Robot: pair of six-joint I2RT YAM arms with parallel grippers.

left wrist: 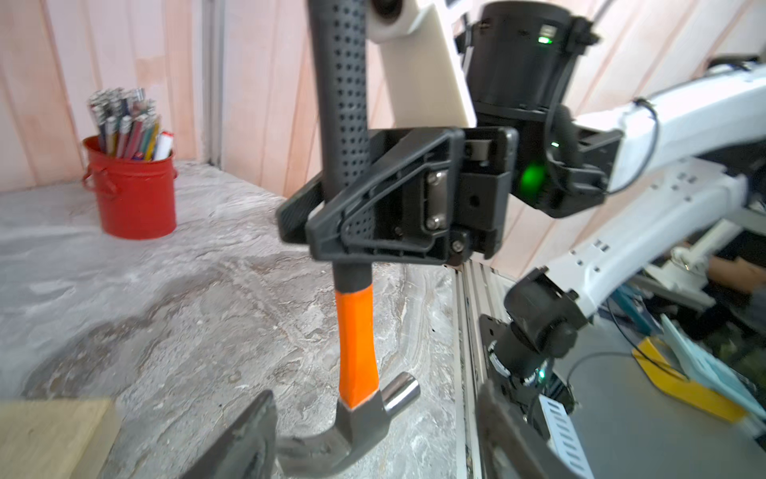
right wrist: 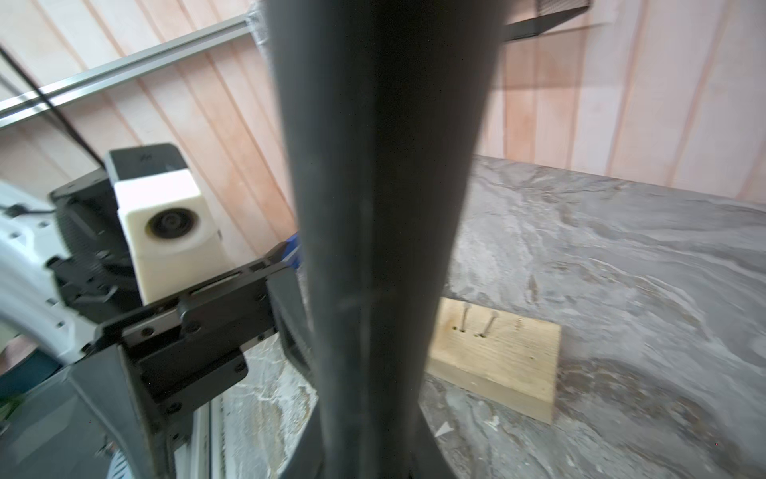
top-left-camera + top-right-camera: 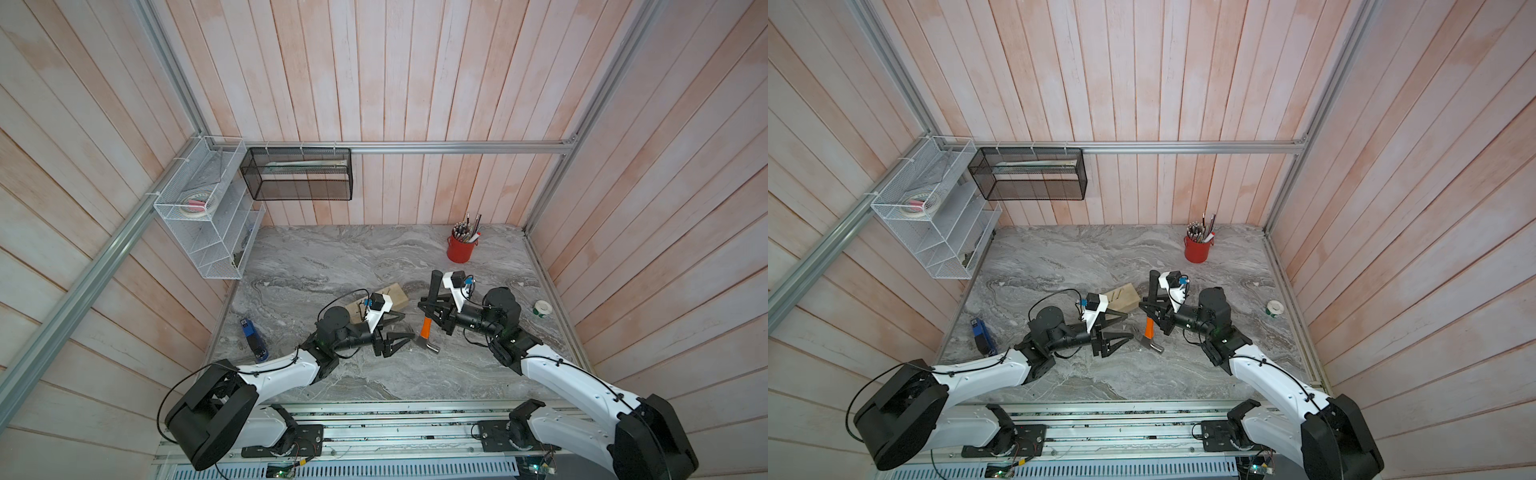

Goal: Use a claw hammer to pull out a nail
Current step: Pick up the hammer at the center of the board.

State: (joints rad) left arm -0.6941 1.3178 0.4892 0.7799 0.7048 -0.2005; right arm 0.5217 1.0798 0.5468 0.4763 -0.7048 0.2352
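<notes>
The claw hammer (image 3: 424, 329) (image 3: 1148, 328) hangs upright, head down, just above the marble table. My right gripper (image 3: 432, 309) (image 1: 344, 220) is shut on its black handle (image 2: 381, 207); the orange shaft (image 1: 356, 348) and steel head (image 1: 352, 427) hang below the grip. My left gripper (image 3: 406, 325) (image 3: 1128, 325) stands open beside the head. In the left wrist view the curved claw points toward one of its fingers (image 1: 248, 439), and the other finger is well apart. A pale wood block (image 3: 395, 296) (image 2: 497, 365) lies behind the left gripper, with two nails (image 2: 465, 317) sticking up from it.
A red bucket of pens (image 3: 461, 249) stands at the back right. A tape roll (image 3: 542, 308) lies by the right wall and a blue stapler (image 3: 253, 338) at the left edge. A white wire rack (image 3: 203, 216) and a black mesh basket (image 3: 299, 174) hang on the walls.
</notes>
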